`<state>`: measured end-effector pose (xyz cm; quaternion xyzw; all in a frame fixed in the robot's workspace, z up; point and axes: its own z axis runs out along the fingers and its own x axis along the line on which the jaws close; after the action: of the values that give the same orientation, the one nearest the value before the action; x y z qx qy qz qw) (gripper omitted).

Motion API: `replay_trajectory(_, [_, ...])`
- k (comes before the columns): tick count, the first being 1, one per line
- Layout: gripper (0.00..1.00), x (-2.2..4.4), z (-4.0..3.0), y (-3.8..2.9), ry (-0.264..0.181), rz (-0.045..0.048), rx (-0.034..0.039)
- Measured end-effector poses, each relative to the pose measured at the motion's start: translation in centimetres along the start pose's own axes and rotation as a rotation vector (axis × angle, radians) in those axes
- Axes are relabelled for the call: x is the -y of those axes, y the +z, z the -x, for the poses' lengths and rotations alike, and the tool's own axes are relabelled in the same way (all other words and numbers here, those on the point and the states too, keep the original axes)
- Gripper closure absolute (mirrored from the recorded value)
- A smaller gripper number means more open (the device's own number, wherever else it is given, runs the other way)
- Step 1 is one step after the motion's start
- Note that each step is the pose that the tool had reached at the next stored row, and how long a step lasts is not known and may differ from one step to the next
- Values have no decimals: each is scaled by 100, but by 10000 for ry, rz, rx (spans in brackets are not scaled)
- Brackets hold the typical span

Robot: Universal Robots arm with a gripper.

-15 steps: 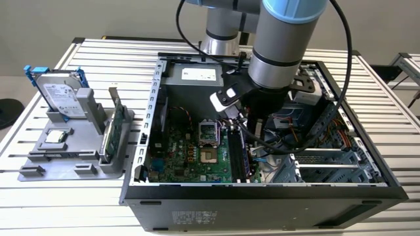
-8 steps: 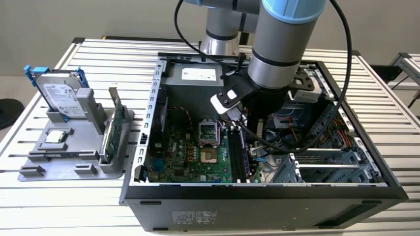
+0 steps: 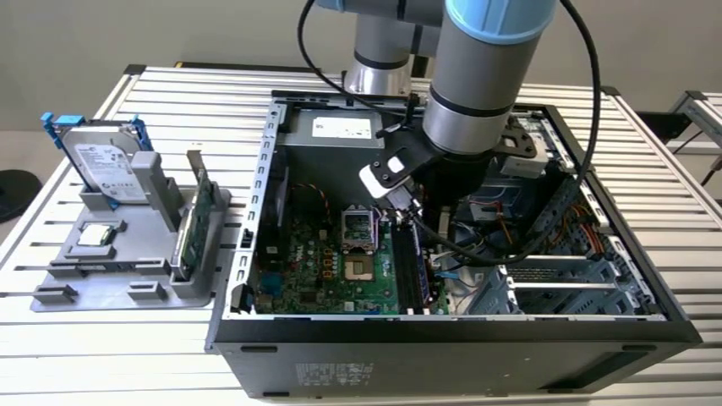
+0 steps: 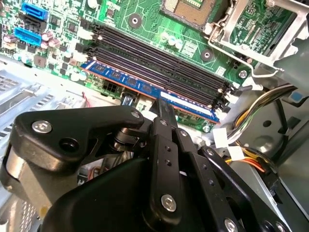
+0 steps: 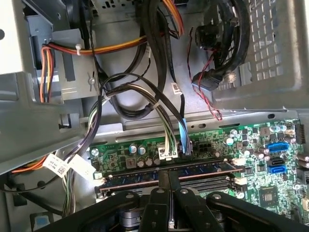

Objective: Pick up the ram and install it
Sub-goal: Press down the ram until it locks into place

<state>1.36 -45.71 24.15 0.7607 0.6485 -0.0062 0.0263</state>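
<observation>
The ram (image 4: 145, 89) lies along the outermost of the long black slots (image 4: 159, 63) on the green motherboard (image 4: 145, 19), a blue-green stick seen edge-on in both wrist views. The claw (image 4: 164, 108) is closed and empty at the ram's middle, its black fingertips together at the upper edge. In the exterior view the open computer case (image 3: 451, 338) sits on the slatted worktop (image 3: 135, 338), with the arm reaching in from twelve o'clock. At nine o'clock of the case, a grey tray (image 3: 124, 288) holds a hard drive (image 3: 107, 165) and a green card (image 3: 203, 220).
</observation>
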Motion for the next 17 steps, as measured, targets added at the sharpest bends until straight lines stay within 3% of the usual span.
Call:
replay_trajectory(8, [100,7,-15,91,-161,6,-5])
replay_trajectory(17, [100,7,-15,93,-175,-17,-2])
